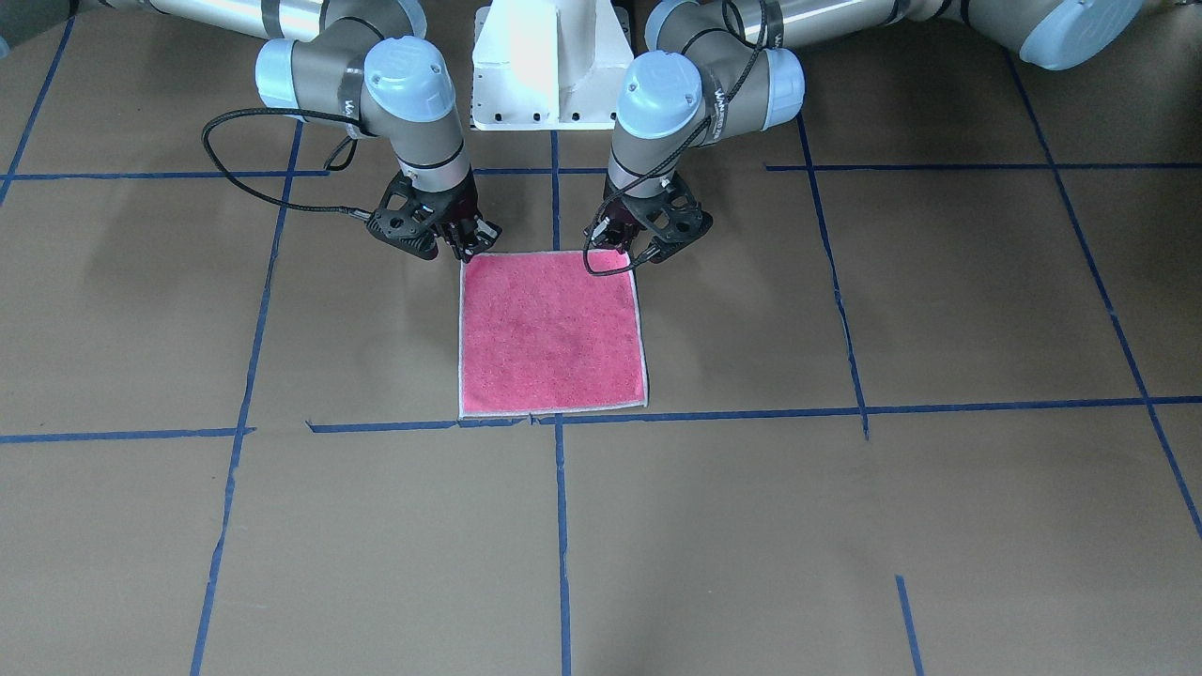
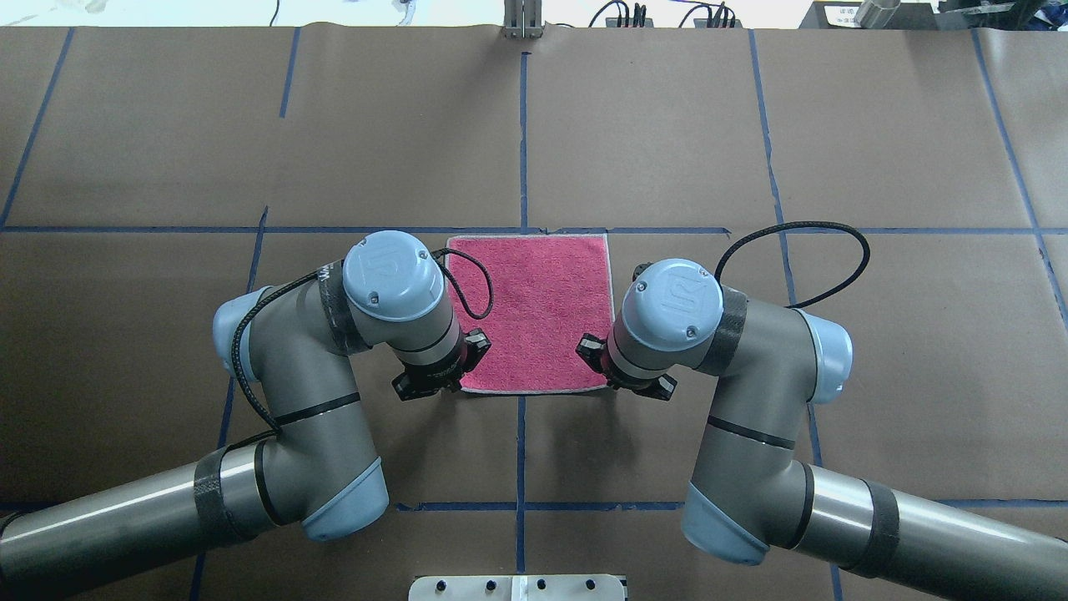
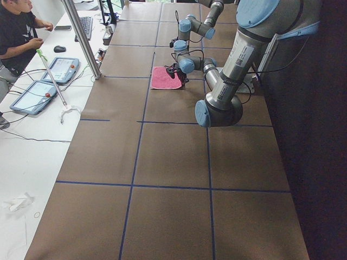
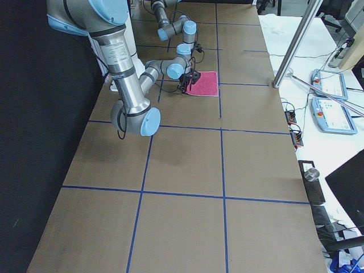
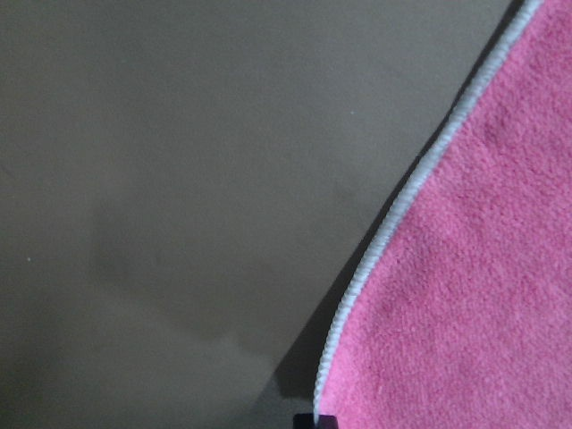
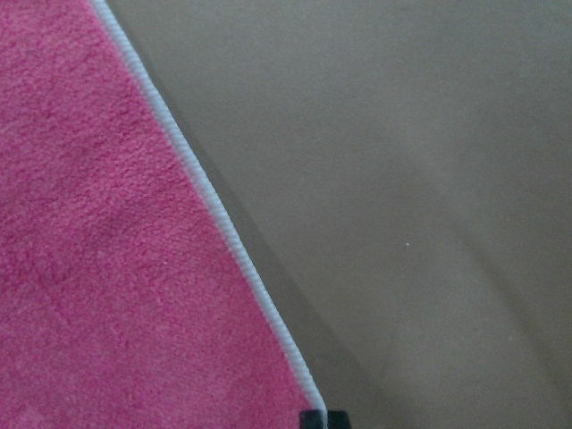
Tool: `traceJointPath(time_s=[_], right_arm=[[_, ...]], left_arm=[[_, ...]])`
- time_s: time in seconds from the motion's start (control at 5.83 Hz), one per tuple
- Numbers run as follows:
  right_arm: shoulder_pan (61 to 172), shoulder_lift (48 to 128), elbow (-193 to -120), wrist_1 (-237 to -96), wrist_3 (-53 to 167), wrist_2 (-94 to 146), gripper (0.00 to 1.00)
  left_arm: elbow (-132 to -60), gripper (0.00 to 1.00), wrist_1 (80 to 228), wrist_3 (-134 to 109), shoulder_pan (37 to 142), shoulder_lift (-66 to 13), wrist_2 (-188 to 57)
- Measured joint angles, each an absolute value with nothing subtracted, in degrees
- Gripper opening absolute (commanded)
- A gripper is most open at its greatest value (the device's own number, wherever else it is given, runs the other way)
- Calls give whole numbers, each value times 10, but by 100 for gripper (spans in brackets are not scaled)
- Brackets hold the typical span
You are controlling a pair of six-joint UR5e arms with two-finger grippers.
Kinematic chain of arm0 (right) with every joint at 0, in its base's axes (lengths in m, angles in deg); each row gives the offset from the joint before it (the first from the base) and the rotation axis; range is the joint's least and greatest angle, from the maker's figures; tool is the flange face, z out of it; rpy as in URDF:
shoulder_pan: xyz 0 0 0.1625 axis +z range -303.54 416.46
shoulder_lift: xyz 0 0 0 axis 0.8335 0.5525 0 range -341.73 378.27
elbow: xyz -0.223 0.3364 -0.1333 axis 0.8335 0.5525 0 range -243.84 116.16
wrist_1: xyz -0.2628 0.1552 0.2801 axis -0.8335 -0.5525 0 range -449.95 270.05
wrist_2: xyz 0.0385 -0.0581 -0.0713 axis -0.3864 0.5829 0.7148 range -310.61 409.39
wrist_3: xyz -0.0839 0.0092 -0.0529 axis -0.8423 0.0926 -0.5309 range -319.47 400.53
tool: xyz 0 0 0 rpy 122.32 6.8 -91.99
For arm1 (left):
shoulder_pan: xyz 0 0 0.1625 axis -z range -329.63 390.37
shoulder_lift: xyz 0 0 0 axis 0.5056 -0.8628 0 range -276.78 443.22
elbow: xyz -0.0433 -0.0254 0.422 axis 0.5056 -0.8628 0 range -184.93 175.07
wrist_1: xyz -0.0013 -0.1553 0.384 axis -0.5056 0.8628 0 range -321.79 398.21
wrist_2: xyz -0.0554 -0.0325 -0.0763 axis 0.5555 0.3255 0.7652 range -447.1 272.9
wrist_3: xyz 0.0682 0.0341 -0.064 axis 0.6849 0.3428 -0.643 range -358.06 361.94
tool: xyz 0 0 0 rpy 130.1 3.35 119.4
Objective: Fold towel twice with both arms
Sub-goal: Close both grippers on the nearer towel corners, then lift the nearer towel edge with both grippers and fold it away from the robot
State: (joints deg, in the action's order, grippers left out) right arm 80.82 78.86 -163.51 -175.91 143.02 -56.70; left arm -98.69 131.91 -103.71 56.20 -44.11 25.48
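The towel (image 1: 552, 333) lies flat, pink face up, in front of the base; it also shows in the overhead view (image 2: 534, 309). My left gripper (image 1: 627, 252) is at the towel's near corner on my left, low on the table. My right gripper (image 1: 471, 248) is at the near corner on my right. In the left wrist view the whitish edge (image 5: 393, 223) runs down to the closed fingertips (image 5: 315, 420) and casts a shadow. The right wrist view shows the same: the edge (image 6: 206, 188) runs down to the fingertips (image 6: 323, 418). My left gripper looks shut on a corner; the right is still closing.
Brown paper with blue tape lines (image 1: 562, 526) covers the table. The white pedestal base (image 1: 552, 66) stands just behind the grippers. An operator and tablets (image 3: 32, 92) are at a side table beyond the far edge. A metal post (image 3: 81, 38) stands there.
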Motion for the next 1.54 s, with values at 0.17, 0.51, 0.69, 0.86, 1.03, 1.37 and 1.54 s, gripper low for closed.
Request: traceJointPath(time_s=[0.17, 0.51, 0.69, 0.86, 1.03, 1.37, 1.54], right_arm=[[806, 789, -1635, -1759, 1437, -567, 0], [805, 788, -1635, -1759, 1437, -567, 0], [810, 786, -1636, -1759, 1436, -573, 0], [825, 785, -1638, -1759, 1435, -593, 0], [846, 784, -1638, -1758, 1435, -621, 0], [865, 783, -1638, -1759, 1435, -644, 0], [866, 782, -1637, -1759, 1434, -645, 0]], left_arm=[[-986, 6, 1319, -1037, 562, -441, 255], [-986, 5, 1319, -1037, 562, -441, 255], [-986, 3, 1319, -1037, 564, -441, 255], [-987, 1, 1319, -1037, 569, -442, 257], [-987, 0, 1320, -1038, 579, -444, 260], [-987, 0, 1321, -1046, 595, -451, 262], [-987, 0, 1322, -1050, 599, -454, 262]])
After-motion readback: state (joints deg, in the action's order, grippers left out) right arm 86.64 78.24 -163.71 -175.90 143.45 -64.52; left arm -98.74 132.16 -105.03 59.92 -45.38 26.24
